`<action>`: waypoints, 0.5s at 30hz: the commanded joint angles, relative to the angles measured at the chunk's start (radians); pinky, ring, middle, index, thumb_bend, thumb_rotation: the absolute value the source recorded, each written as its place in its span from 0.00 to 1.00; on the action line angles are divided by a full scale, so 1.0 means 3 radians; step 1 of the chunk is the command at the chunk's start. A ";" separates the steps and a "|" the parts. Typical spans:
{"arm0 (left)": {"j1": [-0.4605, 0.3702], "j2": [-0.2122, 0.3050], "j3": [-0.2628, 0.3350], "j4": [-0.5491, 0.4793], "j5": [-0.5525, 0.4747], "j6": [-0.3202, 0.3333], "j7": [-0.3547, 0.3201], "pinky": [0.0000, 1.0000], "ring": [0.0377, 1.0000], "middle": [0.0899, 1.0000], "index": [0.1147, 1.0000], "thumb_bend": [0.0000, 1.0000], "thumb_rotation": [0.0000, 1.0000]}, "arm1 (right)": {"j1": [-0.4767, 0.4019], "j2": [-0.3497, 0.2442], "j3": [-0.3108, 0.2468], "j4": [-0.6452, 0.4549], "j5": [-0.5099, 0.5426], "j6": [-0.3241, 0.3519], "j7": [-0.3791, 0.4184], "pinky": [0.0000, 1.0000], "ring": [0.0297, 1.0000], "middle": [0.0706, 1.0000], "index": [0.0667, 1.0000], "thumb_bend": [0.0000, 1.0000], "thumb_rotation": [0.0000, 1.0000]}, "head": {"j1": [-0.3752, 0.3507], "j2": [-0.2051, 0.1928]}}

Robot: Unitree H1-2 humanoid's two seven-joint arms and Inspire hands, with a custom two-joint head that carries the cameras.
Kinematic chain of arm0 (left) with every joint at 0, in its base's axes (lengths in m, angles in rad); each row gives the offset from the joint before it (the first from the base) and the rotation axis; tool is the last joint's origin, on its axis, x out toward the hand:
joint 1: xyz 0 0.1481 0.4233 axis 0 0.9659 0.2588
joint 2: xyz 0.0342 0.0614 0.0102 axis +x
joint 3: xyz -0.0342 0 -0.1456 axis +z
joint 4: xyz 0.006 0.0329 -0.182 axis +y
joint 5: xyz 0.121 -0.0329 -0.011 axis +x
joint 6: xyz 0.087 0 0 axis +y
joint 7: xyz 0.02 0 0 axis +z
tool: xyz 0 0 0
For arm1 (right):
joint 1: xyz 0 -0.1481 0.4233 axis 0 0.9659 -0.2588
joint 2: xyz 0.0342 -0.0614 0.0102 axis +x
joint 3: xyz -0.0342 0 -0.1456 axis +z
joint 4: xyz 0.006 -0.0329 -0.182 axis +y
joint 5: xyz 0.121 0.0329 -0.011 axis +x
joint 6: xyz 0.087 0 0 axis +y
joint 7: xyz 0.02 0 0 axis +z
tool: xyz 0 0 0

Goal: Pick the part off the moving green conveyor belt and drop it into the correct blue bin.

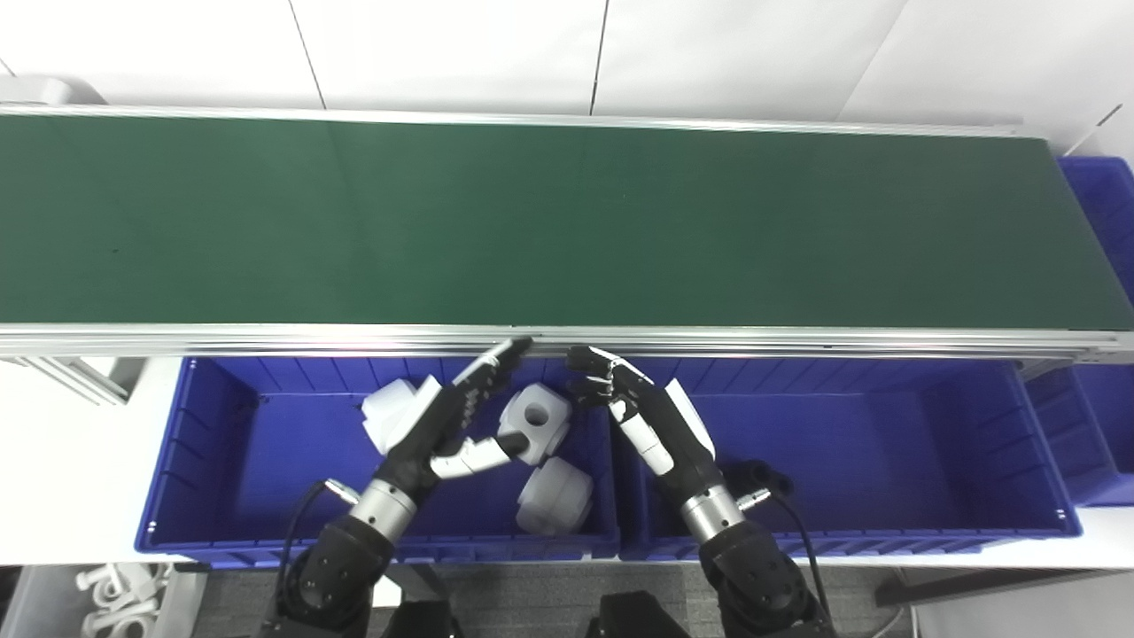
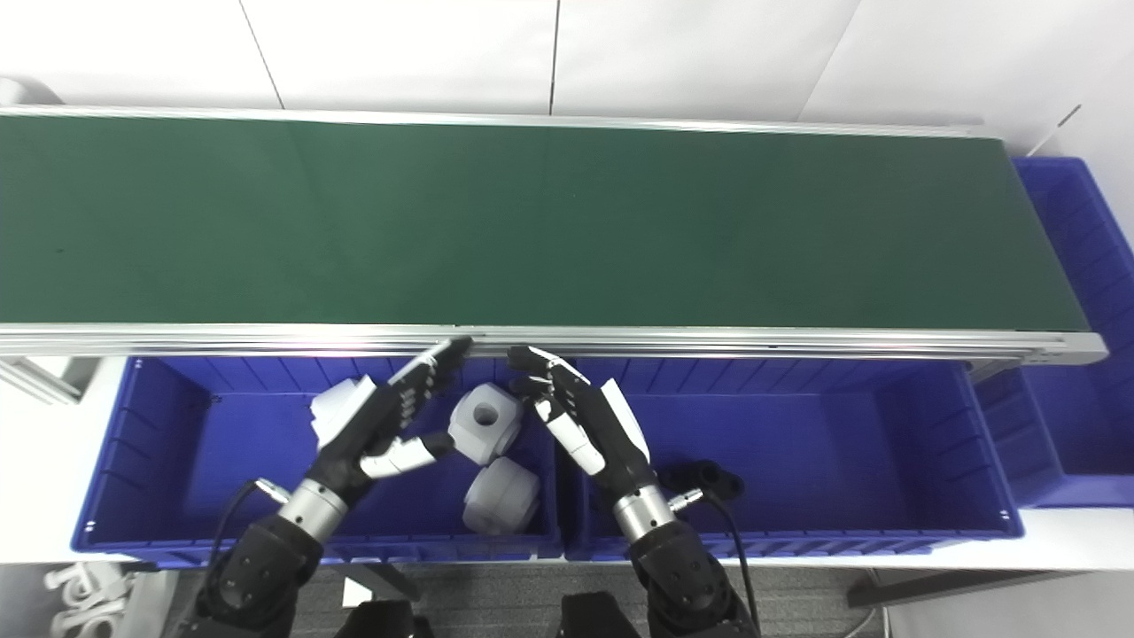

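The green conveyor belt runs across the view and carries no part that I can see. My left hand is open and empty over the left blue bin, fingers stretched up to the belt's near rail. My right hand hangs over the divide between the bins, fingers loosely curled, holding nothing. The left bin holds three light grey parts: one with a round hole, one below it, and one partly behind my left hand. A black part lies in the right blue bin.
The belt's aluminium rail runs just above both bins. A third blue bin stands at the belt's right end. White walls lie behind the belt. White parts lie at the bottom left, below the table's edge.
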 commanded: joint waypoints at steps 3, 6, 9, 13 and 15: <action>-0.0029 -0.0012 -0.0033 -0.0097 0.0060 -0.0109 0.0012 0.92 0.96 0.95 0.90 0.88 0.71 | -0.0017 -0.0025 -0.0010 -0.0046 0.0056 -0.0270 0.0006 0.74 0.78 0.82 0.83 0.80 0.99 | 0.0062 -0.0061; -0.0026 -0.0039 -0.0049 -0.0038 0.0082 -0.0197 0.0026 0.92 0.96 0.95 0.90 0.87 0.71 | -0.0004 -0.0053 -0.0017 0.0002 0.0101 -0.0324 0.0022 0.74 0.78 0.82 0.83 0.80 0.99 | 0.0128 -0.0188; -0.0030 -0.0050 -0.0077 0.0014 0.0136 -0.0282 0.0047 0.92 0.96 0.95 0.90 0.85 0.71 | -0.0001 -0.0073 -0.0034 0.0098 0.0124 -0.0421 0.0013 0.74 0.78 0.82 0.83 0.80 0.99 | 0.0166 -0.0280; -0.0043 -0.0095 -0.0092 0.0129 0.0156 -0.0351 0.0090 0.91 0.95 0.94 0.90 0.85 0.69 | -0.0017 -0.0085 -0.0074 0.0274 0.0160 -0.0573 -0.0019 0.73 0.78 0.81 0.82 0.80 0.99 | 0.0238 -0.0482; -0.0051 -0.0114 -0.0094 0.0177 0.0146 -0.0386 0.0110 0.91 0.95 0.94 0.89 0.85 0.69 | -0.0010 -0.0095 -0.0087 0.0299 0.0154 -0.0593 -0.0069 0.72 0.77 0.81 0.81 0.78 0.99 | 0.0256 -0.0529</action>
